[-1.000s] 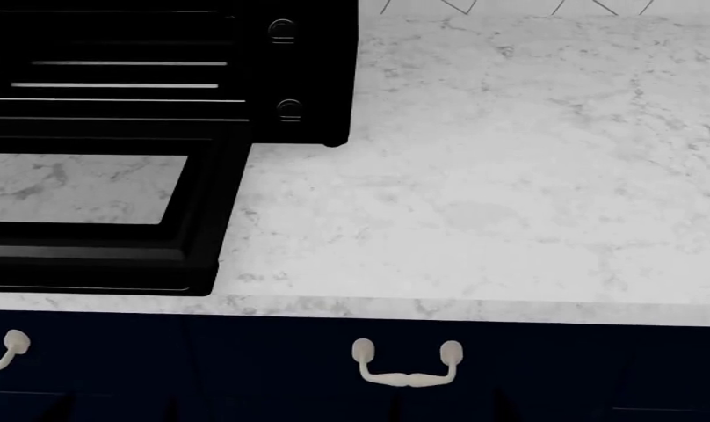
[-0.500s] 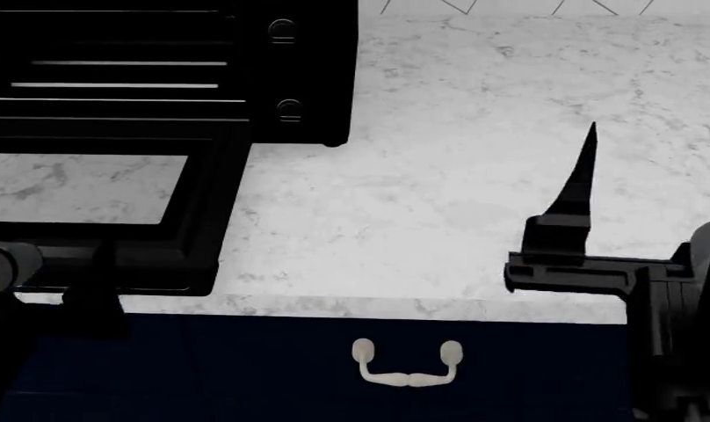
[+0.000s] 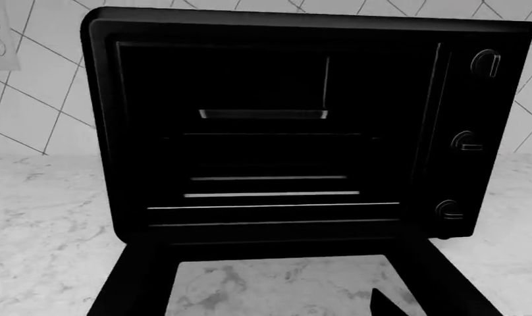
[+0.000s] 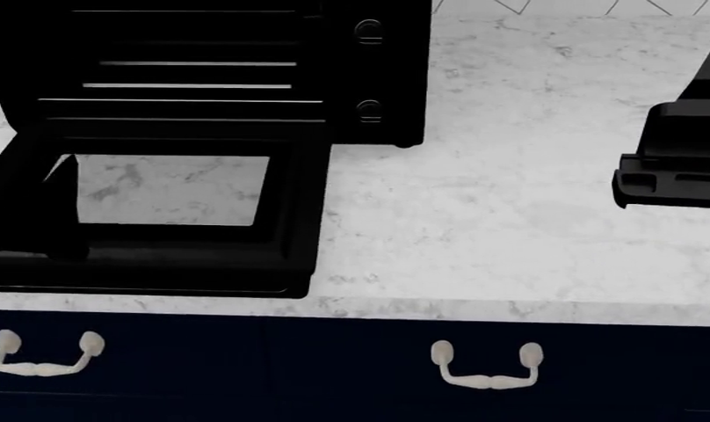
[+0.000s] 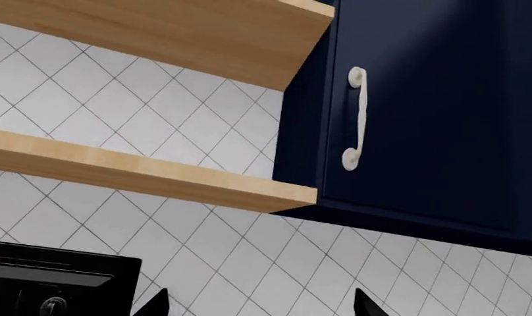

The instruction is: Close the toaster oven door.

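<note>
In the head view the whole scene now sits further right than half a second ago, so the head has swung toward the toaster oven [image 4: 214,53], which is framed more fully; the toaster oven door [image 4: 299,220] lies dropped flat on the marble counter [image 4: 508,220], its glass showing the veined stone beneath; the left gripper [image 4: 27,215] has come up from the counter's front edge to hover as a dark shape over the door's left frame, which suggests I am still moving up to the oven; the right gripper [image 4: 674,167] has risen to the right edge, well apart from the oven; cream drawer handles [image 4: 487,362] stand out on the navy front below

In the left wrist view the matte-black box gapes open, thin bright rack bars [image 3: 270,194] inside, round knobs [image 3: 463,140] down its right panel; only one dark fingertip [image 3: 384,306] shows by the glass, so I cannot tell how the left jaws stand

In the right wrist view two dark tips stand wide apart, holding nothing, before diagonal white tiles [image 5: 213,250], pale wooden shelves [image 5: 134,172] and a navy cabinet [image 5: 442,99]
</note>
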